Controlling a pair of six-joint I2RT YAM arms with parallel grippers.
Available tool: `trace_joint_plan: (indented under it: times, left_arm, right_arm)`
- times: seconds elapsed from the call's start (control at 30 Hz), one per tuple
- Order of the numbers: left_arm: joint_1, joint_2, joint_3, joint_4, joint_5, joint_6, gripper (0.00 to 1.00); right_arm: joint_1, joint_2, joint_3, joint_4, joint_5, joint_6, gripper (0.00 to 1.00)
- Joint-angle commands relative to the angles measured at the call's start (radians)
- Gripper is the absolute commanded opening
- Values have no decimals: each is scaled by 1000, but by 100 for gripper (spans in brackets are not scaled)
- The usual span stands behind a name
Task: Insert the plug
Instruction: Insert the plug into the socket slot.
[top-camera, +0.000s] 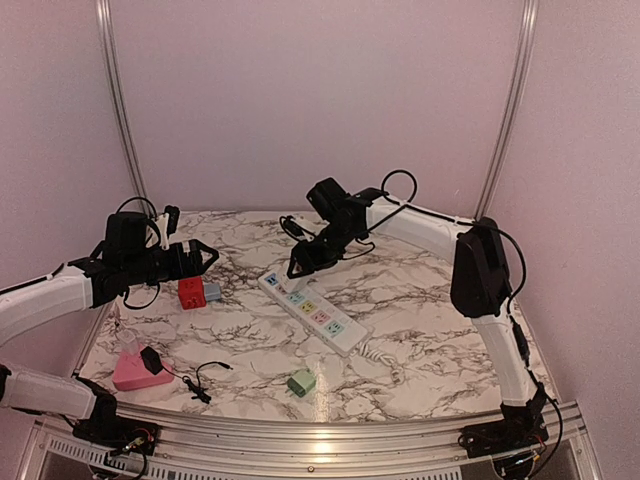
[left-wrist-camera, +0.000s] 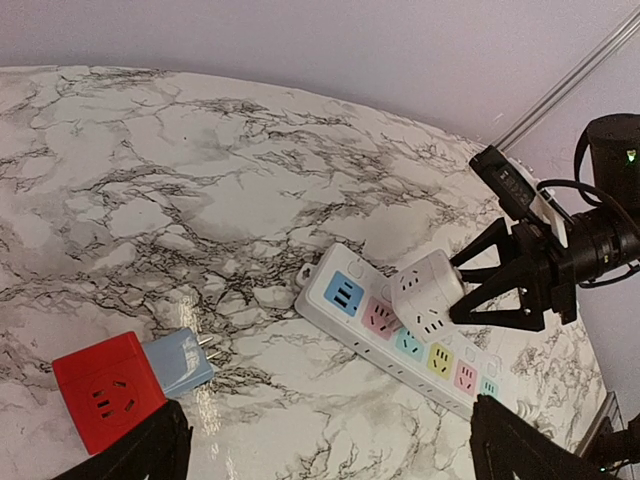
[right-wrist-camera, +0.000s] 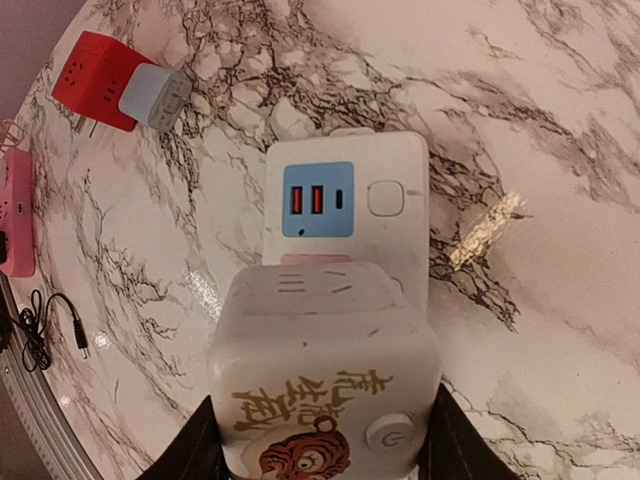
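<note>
Overhead, the right gripper (top-camera: 300, 264) reaches in from the far side of the marble worktop (top-camera: 430, 300) and pinches the white cube plug (left-wrist-camera: 428, 293) between its two black fingers, one on each side. The cube is tilted and sits at the far end of the white power strip (top-camera: 318, 314), right over the pink socket next to the blue USB panel. Its lower edge looks to be touching the strip, but whether the pins are in the holes cannot be told. In the right wrist view the cube's top face shows a cartoon print and a round button.

The power strip lies diagonally in the middle of the worktop, its coloured sockets in a row running toward the near right.

The left gripper (top-camera: 205, 260) hovers above the left side with its fingers spread wide, holding nothing. Just below it a red cube socket (top-camera: 190, 293) rests on the worktop with a pale blue adapter (top-camera: 211, 291) touching its right side.

Near the front left lies a pink block (top-camera: 132, 373) with a black plug (top-camera: 151, 359) on it, a thin black cable (top-camera: 205, 385) beside it, and a small green block (top-camera: 301, 382) further right.
</note>
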Motion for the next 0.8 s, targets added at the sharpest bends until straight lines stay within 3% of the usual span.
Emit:
trace_joint_plan:
  times: [0.0,0.27,0.53,0.77]
  left_arm:
    - [6,5,-12,33,8,-3,99]
    - [6,3,-14,33,8,-2,99]
    - [6,6,-12,35,10,-4,99]
    - [6,-2,-19,36,11,-4,99]
  right_arm:
    - [6,-18,29,-23,36,-20,0]
    - [6,14,64,-29,23,-24,0]
    - [6,-84,40,46,-47,12,0]
    - [3,-31,61,12,-45,5,0]
